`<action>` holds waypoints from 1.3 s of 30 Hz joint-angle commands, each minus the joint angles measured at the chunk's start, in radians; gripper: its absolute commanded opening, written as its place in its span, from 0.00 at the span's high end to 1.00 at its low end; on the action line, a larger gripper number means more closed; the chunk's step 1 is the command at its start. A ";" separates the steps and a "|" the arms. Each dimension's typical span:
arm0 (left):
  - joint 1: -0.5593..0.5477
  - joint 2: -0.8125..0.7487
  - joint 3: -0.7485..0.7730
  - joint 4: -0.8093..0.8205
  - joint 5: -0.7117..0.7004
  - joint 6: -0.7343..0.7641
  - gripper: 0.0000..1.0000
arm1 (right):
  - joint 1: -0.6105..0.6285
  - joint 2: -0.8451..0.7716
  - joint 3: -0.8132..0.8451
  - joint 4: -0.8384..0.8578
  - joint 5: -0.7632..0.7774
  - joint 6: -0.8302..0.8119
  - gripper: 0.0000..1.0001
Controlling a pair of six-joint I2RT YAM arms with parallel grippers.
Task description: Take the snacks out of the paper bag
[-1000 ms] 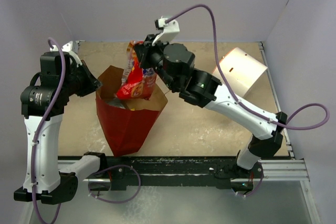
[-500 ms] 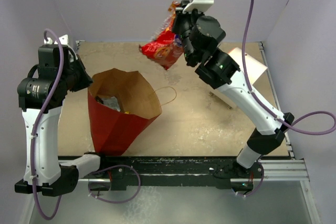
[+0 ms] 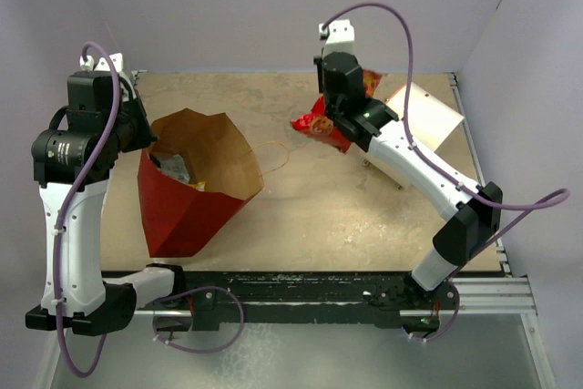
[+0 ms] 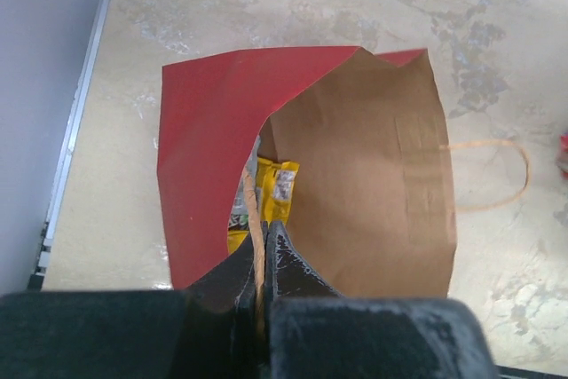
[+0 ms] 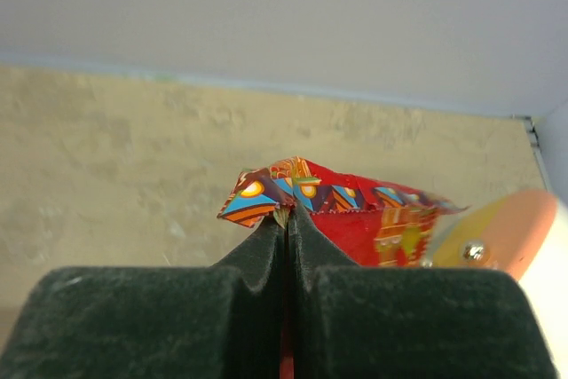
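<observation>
The paper bag (image 3: 187, 196), red outside and brown inside, stands upright at the table's left with its mouth open upward. My left gripper (image 4: 264, 235) is shut on its thin brown loop handle and holds the mouth up. Inside, a yellow candy packet (image 4: 277, 185) and a silver foil pack (image 3: 173, 168) show. The bag's other handle (image 3: 276, 157) sticks out from the rim. My right gripper (image 5: 286, 217) is shut on the red cookie bag (image 5: 355, 212), held at the back right of the table (image 3: 321, 121).
A white cylinder (image 3: 425, 116) lies at the back right, just right of the right arm; its peach end (image 5: 501, 232) shows beside the cookie bag. Grey walls close the back and sides. A metal rail runs along the near edge.
</observation>
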 commanded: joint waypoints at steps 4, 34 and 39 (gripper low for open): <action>-0.068 -0.026 -0.006 0.093 -0.091 0.085 1.00 | -0.009 -0.092 -0.133 0.149 0.036 0.084 1.00; -0.134 -0.024 0.019 0.047 -0.124 0.085 1.00 | -0.034 0.603 0.662 -0.089 -0.239 0.189 0.43; -0.134 -0.042 -0.015 0.077 -0.159 0.071 1.00 | -0.034 0.423 0.473 -0.178 -0.367 0.260 0.42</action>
